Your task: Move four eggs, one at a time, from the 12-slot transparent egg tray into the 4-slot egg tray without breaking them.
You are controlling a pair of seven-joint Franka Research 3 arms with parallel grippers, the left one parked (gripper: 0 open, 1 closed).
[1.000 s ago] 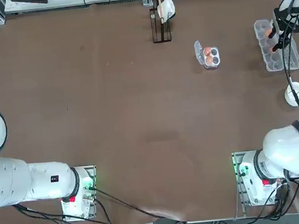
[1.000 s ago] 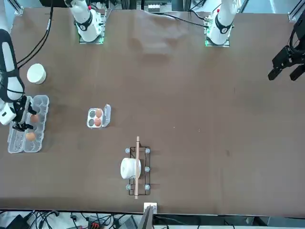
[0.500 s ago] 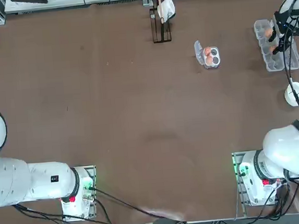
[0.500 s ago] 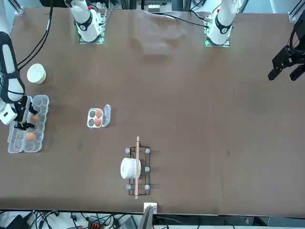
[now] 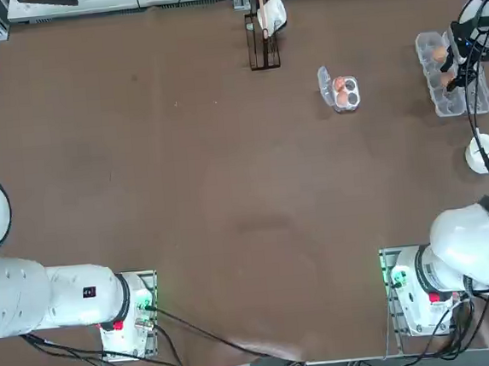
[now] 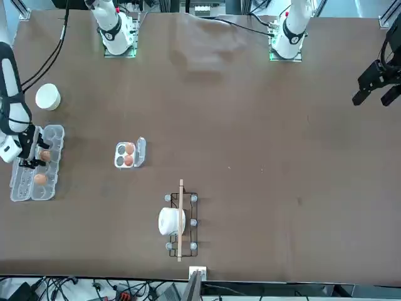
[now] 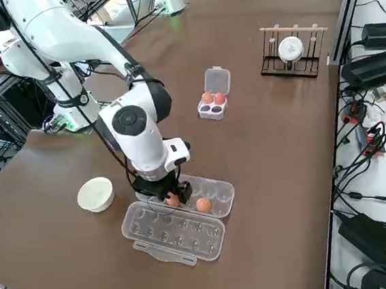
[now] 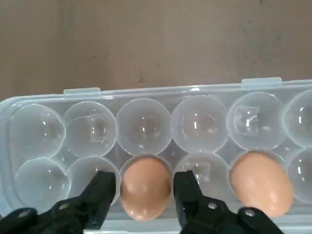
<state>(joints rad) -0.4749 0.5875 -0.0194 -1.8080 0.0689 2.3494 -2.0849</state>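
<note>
Tool point(image 8: 145, 195) partly open, 1 egg point(image 8: 146, 189) between fingers

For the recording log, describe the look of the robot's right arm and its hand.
The right arm is white and rounded, with black bands and dark grey joint caps. Black cables run loosely along its outside. The right hand is black, with two slim fingers that have squared tips and small silvery screws.

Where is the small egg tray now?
In the front view, the small tray sits left of the picture's middle, between the long tray at its left and the rack nearer the camera.
</note>
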